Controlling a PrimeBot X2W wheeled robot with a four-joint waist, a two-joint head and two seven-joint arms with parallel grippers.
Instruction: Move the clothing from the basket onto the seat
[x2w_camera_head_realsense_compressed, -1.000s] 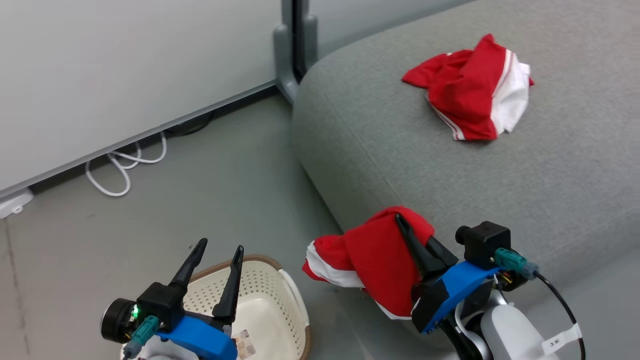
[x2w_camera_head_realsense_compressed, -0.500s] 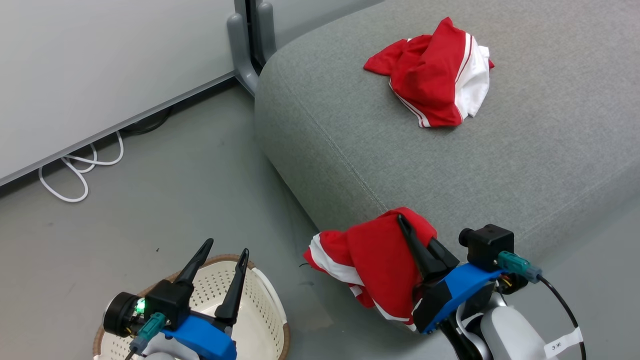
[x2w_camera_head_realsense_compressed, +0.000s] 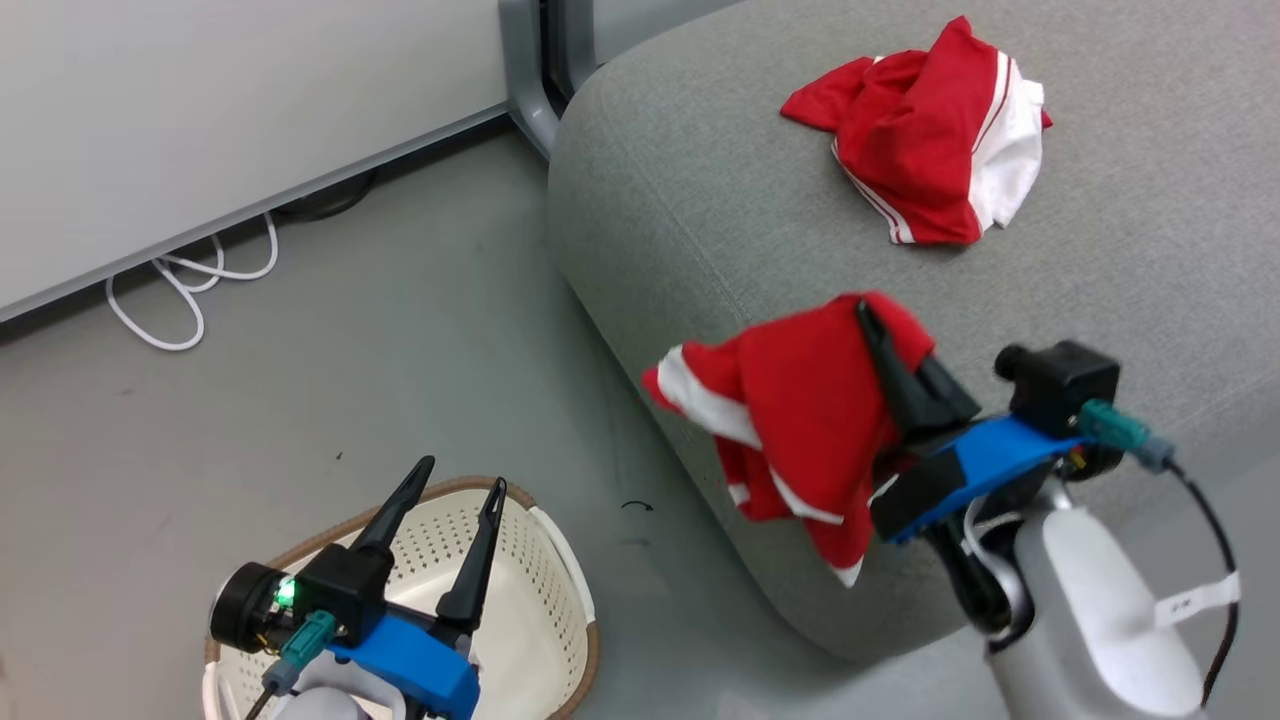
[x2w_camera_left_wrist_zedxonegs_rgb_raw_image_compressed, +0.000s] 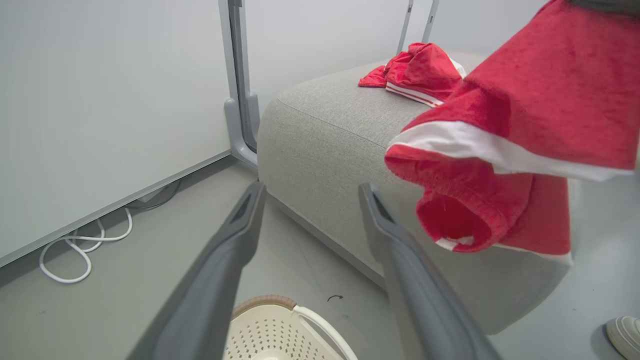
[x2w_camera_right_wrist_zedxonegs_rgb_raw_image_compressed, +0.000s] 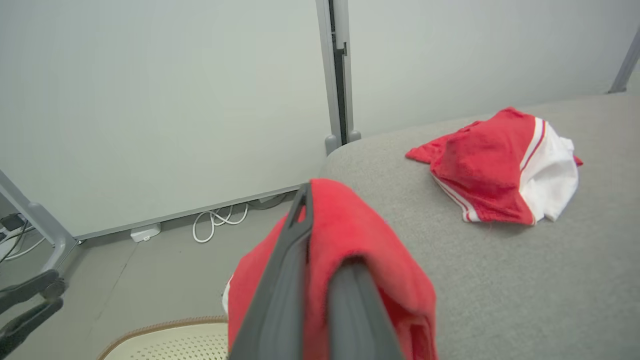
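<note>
My right gripper (x2w_camera_head_realsense_compressed: 875, 325) is shut on a red garment with white trim (x2w_camera_head_realsense_compressed: 790, 420), which hangs in the air at the near corner of the grey seat (x2w_camera_head_realsense_compressed: 720, 200). In the right wrist view the fabric (x2w_camera_right_wrist_zedxonegs_rgb_raw_image_compressed: 360, 235) drapes over the right finger only. A second piece of red and white clothing (x2w_camera_head_realsense_compressed: 920, 130) lies crumpled on top of the seat. On the floor at the lower left stands the cream basket (x2w_camera_head_realsense_compressed: 560, 590), its inside bare where it shows. My left gripper (x2w_camera_head_realsense_compressed: 462, 472) hovers above it, open, nothing between its fingers.
A pale wall panel runs along the back, with a grey post (x2w_camera_head_realsense_compressed: 530, 60) beside the seat's corner. A looped white cable (x2w_camera_head_realsense_compressed: 190, 290) lies on the grey floor by the wall. The toe of a shoe (x2w_camera_left_wrist_zedxonegs_rgb_raw_image_compressed: 625, 335) shows at the seat's right.
My right gripper has moved a little way with the red garment, at about the same height. The head camera has shifted. The left gripper stays open over the basket.
</note>
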